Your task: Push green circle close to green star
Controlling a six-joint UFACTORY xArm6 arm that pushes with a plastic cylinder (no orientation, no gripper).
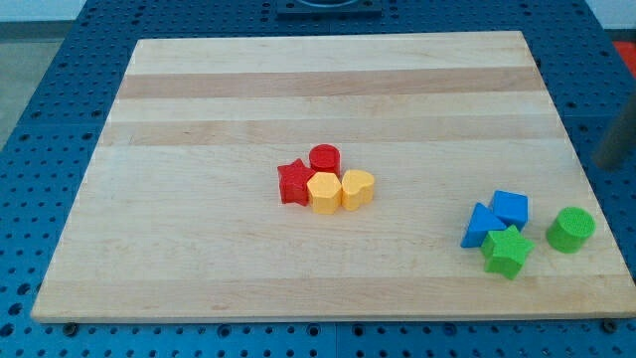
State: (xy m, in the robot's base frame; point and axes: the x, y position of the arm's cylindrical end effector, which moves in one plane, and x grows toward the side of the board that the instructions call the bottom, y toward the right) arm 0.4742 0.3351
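The green circle (570, 229) lies near the board's right edge, low in the view. The green star (506, 251) lies a short gap to its left and slightly lower. A blurred dark rod shows at the view's right edge; my tip (608, 166) sits above and to the right of the green circle, apart from it and just off the board's right edge.
A blue triangle (481, 225) and a blue pentagon-like block (511, 208) touch the green star's upper side. Mid-board is a cluster: a red star (294, 183), a red circle (325, 158) and two yellow blocks (324, 193) (358, 188). The wooden board (298, 89) lies on a blue perforated table.
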